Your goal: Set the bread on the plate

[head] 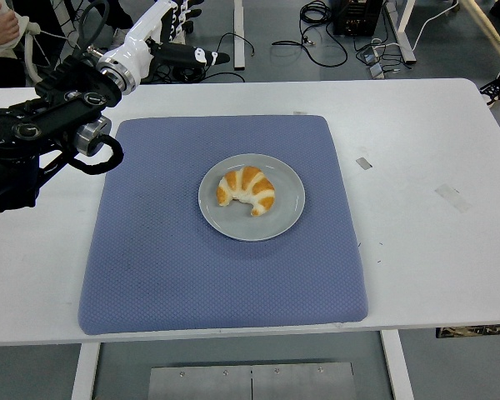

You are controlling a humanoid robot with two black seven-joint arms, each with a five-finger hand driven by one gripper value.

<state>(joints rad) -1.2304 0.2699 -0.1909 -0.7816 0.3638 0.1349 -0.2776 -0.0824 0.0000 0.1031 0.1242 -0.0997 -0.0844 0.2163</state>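
You see the croissant (247, 189) lying on the grey plate (287, 208), which sits on the blue mat (150, 267). Your left hand (171, 37) hovers beyond the table's (433, 250) far-left corner, fingers loosely extended and holding nothing.

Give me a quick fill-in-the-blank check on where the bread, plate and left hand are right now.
1. The croissant lies on the grey ____.
2. The plate sits on the ____ mat.
3. The left hand is at the picture's top left, holding ____.
4. The robot's ____ arm is out of view.

Missing words: plate; blue; nothing; right
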